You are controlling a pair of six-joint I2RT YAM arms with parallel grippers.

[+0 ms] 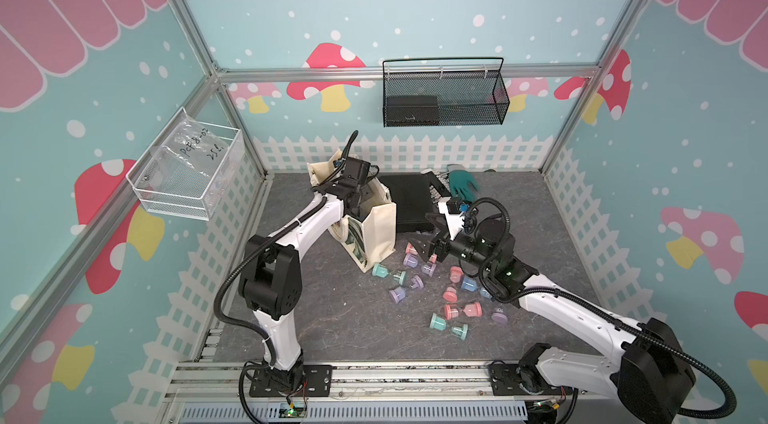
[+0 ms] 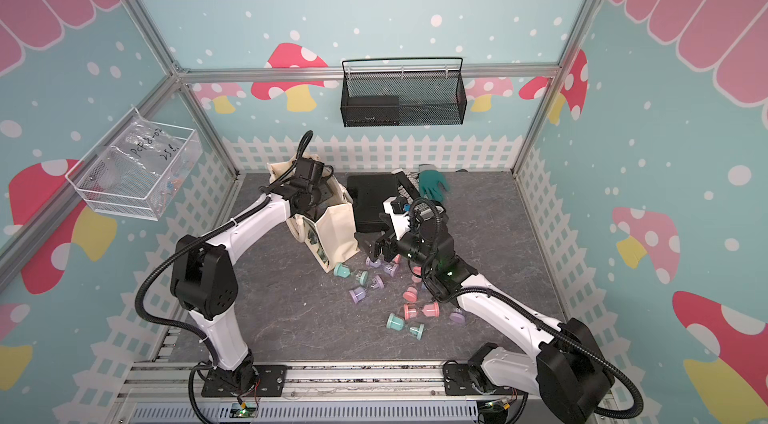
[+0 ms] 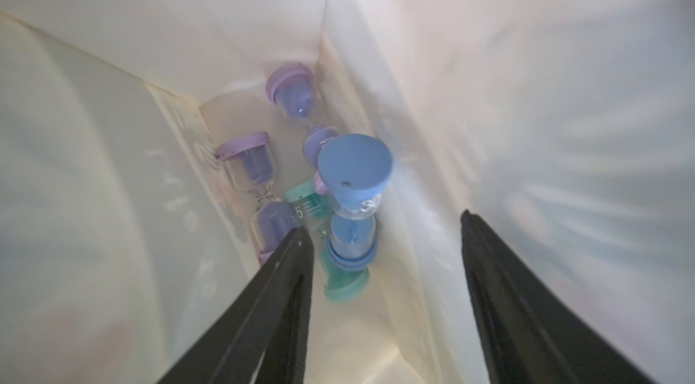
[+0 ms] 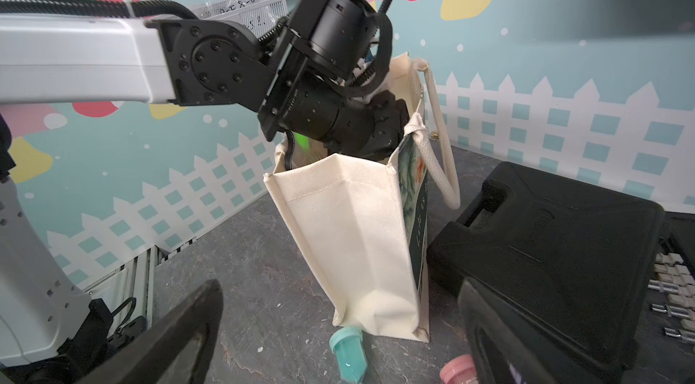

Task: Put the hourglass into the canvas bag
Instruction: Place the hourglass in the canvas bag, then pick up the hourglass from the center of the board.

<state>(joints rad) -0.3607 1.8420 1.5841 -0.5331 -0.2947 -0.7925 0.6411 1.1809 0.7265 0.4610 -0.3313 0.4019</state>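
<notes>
The left arm (image 1: 307, 220) reaches forward, wrist bent down into the mouth of the canvas bag (image 1: 376, 235). The left jaws stand partly apart, gripping nothing. The blue hourglass (image 3: 353, 190) sits loose inside the bag, tilted on purple and teal ones (image 3: 248, 160). The right arm (image 1: 561, 297) stretches high over the surface (image 1: 353, 318), with the right jaws spread wide and empty above scattered hourglasses (image 1: 457, 310) beside the bag.

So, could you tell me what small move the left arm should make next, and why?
Probably lift the left gripper straight up out of the canvas bag. Its jaws stand open and empty, and the blue hourglass rests among purple hourglasses and a teal hourglass at the bag's bottom, seemingly touching neither finger, so nothing is left to do inside.
</notes>
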